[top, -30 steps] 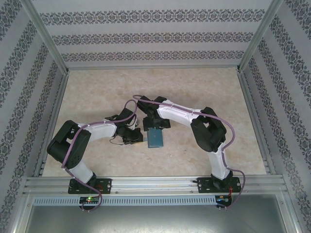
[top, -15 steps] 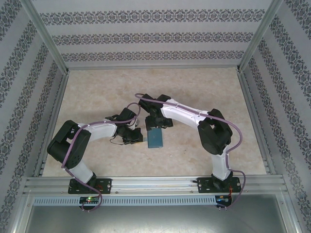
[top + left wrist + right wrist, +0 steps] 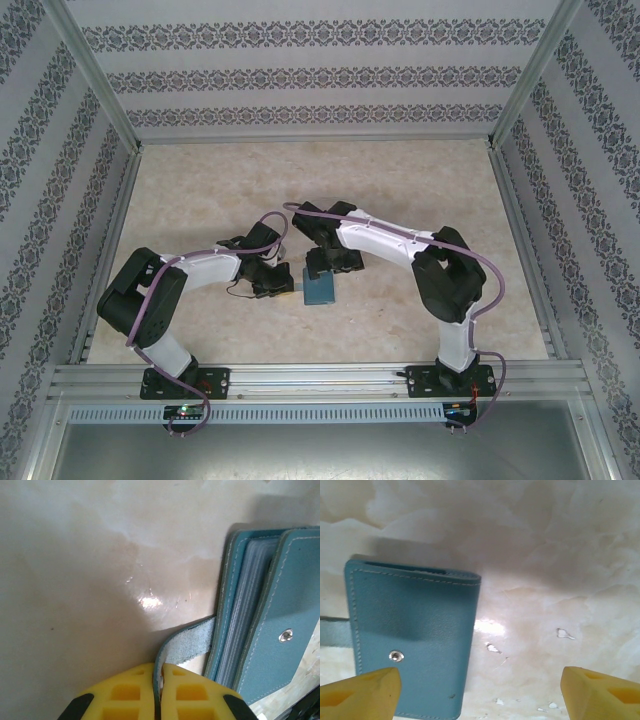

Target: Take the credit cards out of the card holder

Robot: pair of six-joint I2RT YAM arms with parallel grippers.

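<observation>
The card holder (image 3: 320, 289), a teal-blue wallet, lies folded on the table's middle. My left gripper (image 3: 160, 690) is shut on its small tab (image 3: 192, 641), which curves out from the holder's (image 3: 270, 630) left side. The left gripper (image 3: 287, 284) sits just left of the holder. Between the covers a stack of pale sleeve edges (image 3: 247, 615) shows; the credit cards are hidden inside. My right gripper (image 3: 480, 695) hangs open over the holder (image 3: 415, 635), one fingertip (image 3: 362, 695) above its cover near the snap stud (image 3: 396, 655), the other over bare table. The right gripper (image 3: 326, 262) is at the holder's far edge.
The marbled beige tabletop (image 3: 420, 200) stretches on all sides of the holder. Metal frame rails (image 3: 110, 250) and patterned walls bound the workspace. Both arms crowd the centre, their wrists close together above the holder.
The right arm has shifted slightly to the right and toward the near edge, bringing its gripper closer over the holder. The left gripper stays clamped on the tab.
</observation>
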